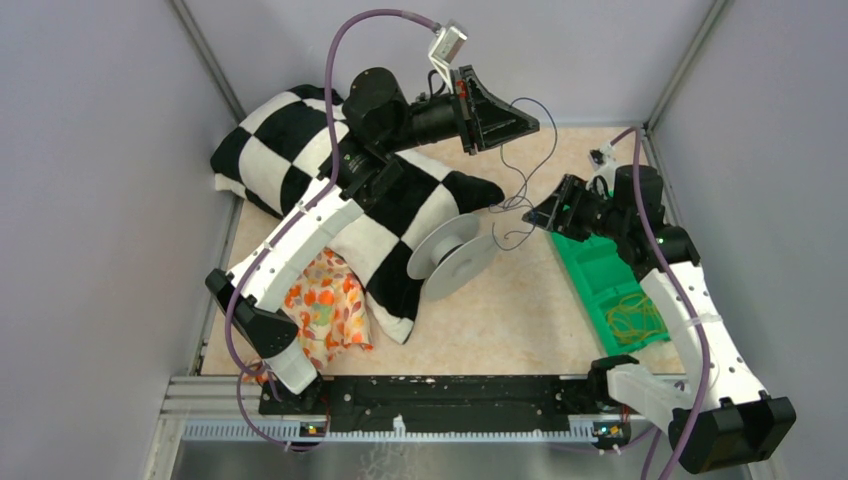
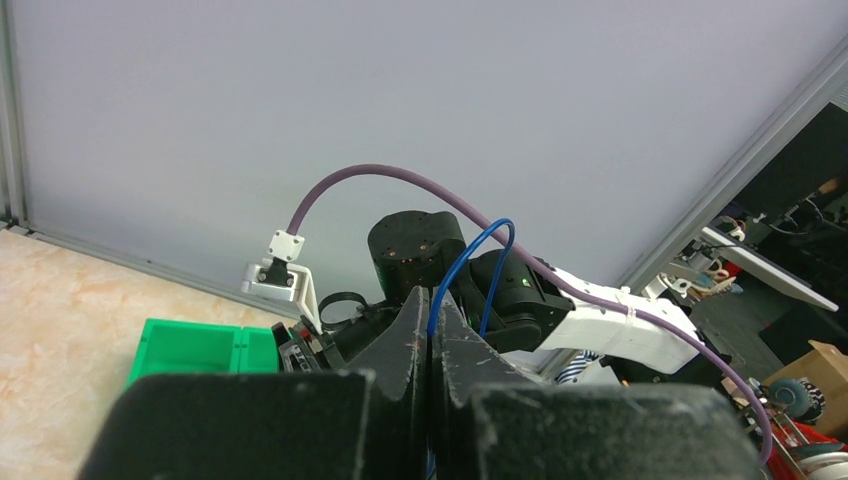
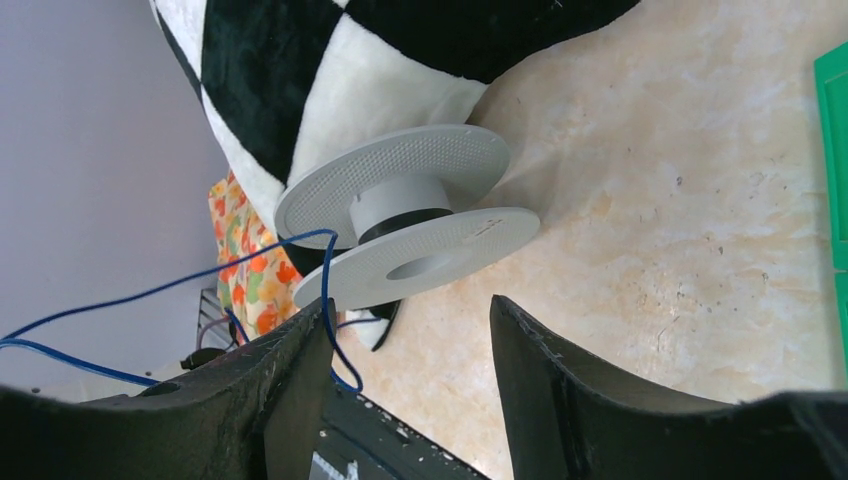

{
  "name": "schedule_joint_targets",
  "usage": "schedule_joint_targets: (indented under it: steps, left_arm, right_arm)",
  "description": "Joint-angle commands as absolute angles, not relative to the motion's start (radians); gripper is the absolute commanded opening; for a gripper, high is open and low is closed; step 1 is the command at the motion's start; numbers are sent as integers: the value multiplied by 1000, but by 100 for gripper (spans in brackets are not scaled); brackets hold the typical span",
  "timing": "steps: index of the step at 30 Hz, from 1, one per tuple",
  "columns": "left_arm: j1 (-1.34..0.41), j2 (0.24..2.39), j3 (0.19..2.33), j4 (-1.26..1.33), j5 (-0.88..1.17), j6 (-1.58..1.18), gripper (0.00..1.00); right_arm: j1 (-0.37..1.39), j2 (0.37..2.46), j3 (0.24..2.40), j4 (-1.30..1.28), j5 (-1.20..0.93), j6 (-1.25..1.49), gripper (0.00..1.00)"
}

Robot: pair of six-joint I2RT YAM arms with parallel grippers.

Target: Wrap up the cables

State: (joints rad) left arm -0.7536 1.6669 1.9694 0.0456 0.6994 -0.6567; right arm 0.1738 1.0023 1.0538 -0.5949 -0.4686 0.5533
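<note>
Inside green bin (image 1: pixel 592 268), yellow rubber bands (image 1: pixel 636 320); left claw (image 2: pixel 432 298) pinching cables (image 2: pixel 503 223); right claw (image 3: pixel 405 318) parted

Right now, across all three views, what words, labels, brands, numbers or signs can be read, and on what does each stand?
No text can be read in any view.
Spool: faint marks on its near flange, too small to read.
Clutter beyond the enclosure wall: blurred, nothing legible.
</note>
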Motion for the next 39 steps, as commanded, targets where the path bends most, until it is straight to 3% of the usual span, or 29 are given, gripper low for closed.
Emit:
schedule_joint_targets:
  steps: [1,6,9,12,16,29,39]
  left_arm:
    - [-759,1638,1999,97,714,-664,0]
    - [-758,1640,1999,106,720,-667,0]
    - [-758,1639,1999,108,719,-666,0]
    - [-758,1636,1996,100,717,-660,0]
    - [-758,1631,1979,115,727,-657,0]
    - [-760,1794,1903,269,841,-790,0]
    - [-807,2044,2148,199,862,-810,0]
  right_arm:
    - [175,986,1066,-561,-466,553,58]
    - [175,991,1065,-557,-477,553,55]
    - [175,991,1057,-553,-476,555,47]
    - [175,990,1058,-554,-466,558,30]
    - [175,1003,1101,-642,-343,537,0]
    - [173,895,1343,-975,424,470,0]
    - [173,839,1419,-1020,551,455,0]
